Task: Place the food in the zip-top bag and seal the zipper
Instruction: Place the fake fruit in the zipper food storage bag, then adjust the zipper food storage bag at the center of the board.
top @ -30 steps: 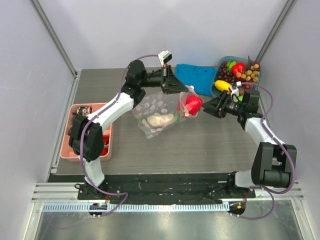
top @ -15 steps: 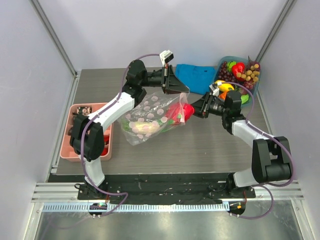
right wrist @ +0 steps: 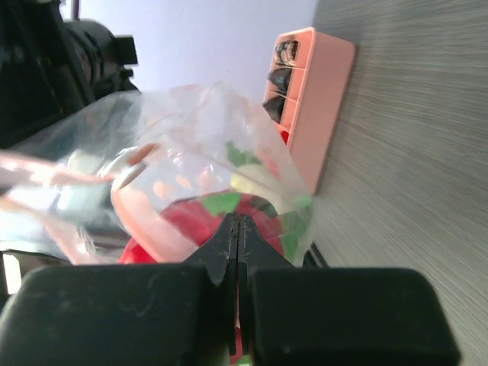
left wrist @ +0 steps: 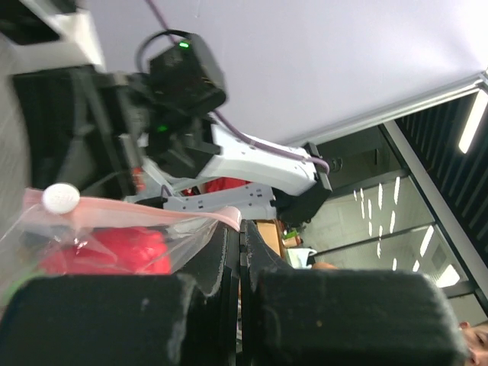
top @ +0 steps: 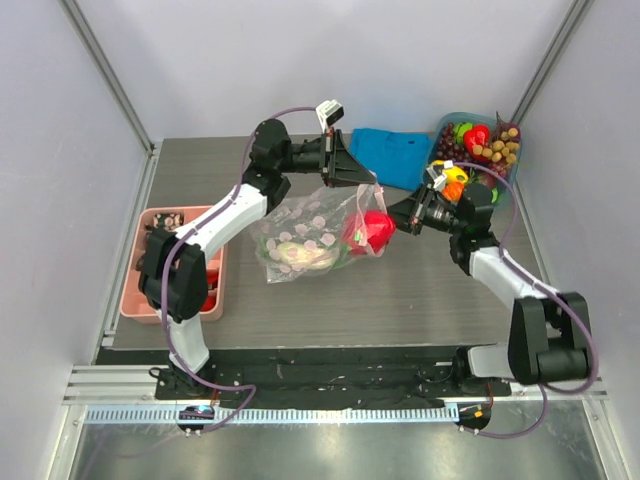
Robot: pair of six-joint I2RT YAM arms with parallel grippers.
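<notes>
clear crinkly plastic zip-top bag [top: 300,222] hanging limp, slippery, sagging with glossy toy food [top: 374,230] | left gripper [left wrist: 240,229] pinching thin pale-pink zipper strip [left wrist: 152,219], likely the stiffest hold | right gripper [right wrist: 236,223] sitting pressed together at mouth, film catch unclear

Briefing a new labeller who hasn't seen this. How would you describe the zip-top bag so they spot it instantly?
On the grey table, find where the left gripper and right gripper nearly meet. The left one pinches the zip-top bag: clear, crinkly, pink-dotted, toy food inside, unlike the solid blue cloth behind it.

No legible txt, labels or nos. anywhere.
</notes>
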